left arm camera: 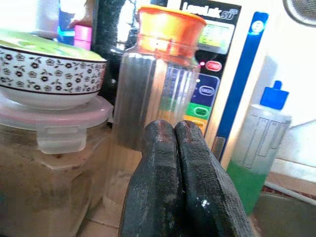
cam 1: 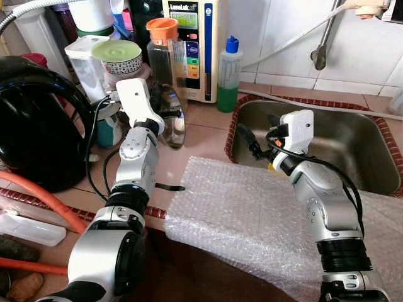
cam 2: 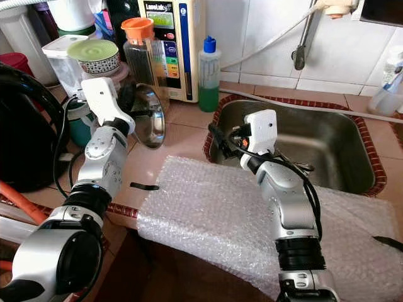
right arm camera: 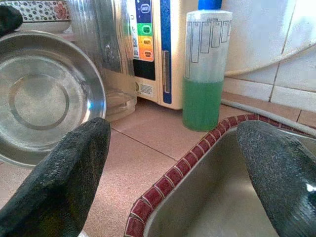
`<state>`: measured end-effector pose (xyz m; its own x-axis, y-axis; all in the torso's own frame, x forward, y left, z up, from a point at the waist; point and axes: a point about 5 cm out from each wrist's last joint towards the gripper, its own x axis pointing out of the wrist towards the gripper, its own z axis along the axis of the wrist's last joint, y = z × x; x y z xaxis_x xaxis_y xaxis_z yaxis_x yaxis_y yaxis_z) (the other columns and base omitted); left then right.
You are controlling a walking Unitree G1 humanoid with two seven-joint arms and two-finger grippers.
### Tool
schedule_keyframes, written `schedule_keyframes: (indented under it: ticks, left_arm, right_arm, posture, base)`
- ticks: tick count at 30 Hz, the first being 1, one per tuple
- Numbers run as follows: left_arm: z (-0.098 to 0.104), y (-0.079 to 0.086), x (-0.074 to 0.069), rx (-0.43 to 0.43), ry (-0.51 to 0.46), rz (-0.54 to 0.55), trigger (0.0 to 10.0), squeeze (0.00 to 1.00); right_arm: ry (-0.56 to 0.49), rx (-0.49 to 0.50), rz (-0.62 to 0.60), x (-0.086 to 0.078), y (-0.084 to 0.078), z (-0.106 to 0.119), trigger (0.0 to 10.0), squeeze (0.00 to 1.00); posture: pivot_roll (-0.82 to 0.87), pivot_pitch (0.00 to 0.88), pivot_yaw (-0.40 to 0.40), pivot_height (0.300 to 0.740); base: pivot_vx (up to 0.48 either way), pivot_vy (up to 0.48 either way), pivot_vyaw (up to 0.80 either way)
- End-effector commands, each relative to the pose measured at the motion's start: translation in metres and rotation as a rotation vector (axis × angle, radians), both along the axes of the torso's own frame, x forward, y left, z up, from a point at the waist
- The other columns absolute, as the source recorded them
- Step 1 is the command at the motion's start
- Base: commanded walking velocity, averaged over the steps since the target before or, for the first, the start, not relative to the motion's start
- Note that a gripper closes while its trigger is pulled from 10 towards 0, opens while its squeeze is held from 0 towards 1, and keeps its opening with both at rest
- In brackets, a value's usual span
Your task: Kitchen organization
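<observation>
— What's the thing I'm working with?

— I'm judging it's the steel lid [cam 2: 150, 117], which is hanging tilted from my left pincer in front of the orange-capped jar [cam 1: 165, 47], just beside the water ioniser [cam 1: 194, 44] and near the green soap bottle [cam 1: 228, 75].

— Where is the left pincer [left arm camera: 175, 182] sitting?

— I'm holding it up at the top of the lid, its two black fingers pressed together, gripping its rim.

— And the right pincer [right arm camera: 173, 182]?

— It's hovering over the sink's [cam 1: 352, 148] near-left corner, spread wide and empty.

— Which step is this?

— I'm reading it as the carry, with the lid already grasped. Next I'm needing to lower the lid, then set it down on the table without tipping the jar or the lidded container [cam 1: 88, 63] carrying the patterned bowl [cam 1: 119, 58].
</observation>
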<state>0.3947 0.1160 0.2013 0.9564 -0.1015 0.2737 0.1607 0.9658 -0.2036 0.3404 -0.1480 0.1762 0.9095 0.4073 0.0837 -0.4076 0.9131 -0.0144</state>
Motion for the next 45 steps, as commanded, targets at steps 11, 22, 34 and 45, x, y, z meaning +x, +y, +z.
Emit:
schedule_keyframes:
  ticks: [11,22,34,45]
  left_arm:
    - [-0.016,0.004,0.0,0.112,0.093,-0.006,0.0,0.0]
    - [-0.035,0.008,-0.006,0.091,0.146,0.003,2.3,1.0]
    - [-0.073,0.013,-0.012,0.177,0.396,-0.002,10.0,1.0]
    - [-0.075,-0.004,-0.008,0.263,0.503,-0.079,10.0,1.0]
  right_arm:
    - [-0.025,0.017,-0.015,0.004,-0.001,0.006,10.0,0.0]
    - [-0.022,0.013,-0.025,0.002,-0.005,0.004,10.0,0.0]
    - [-0.027,0.001,-0.014,0.004,-0.004,0.006,10.0,0.0]
    - [0.013,-0.022,0.283,-0.018,0.019,0.002,10.0,0.0]
  posture:
    - [-0.04,0.0,0.086,0.74]
    - [-0.04,0.0,0.082,0.74]
    - [-0.04,0.0,0.07,0.74]
    - [-0.04,0.0,0.075,0.74]
  base:
    - [0.0,0.0,0.0]
    - [0.0,0.0,0.0]
    - [0.0,0.0,0.0]
    - [0.0,0.0,0.0]
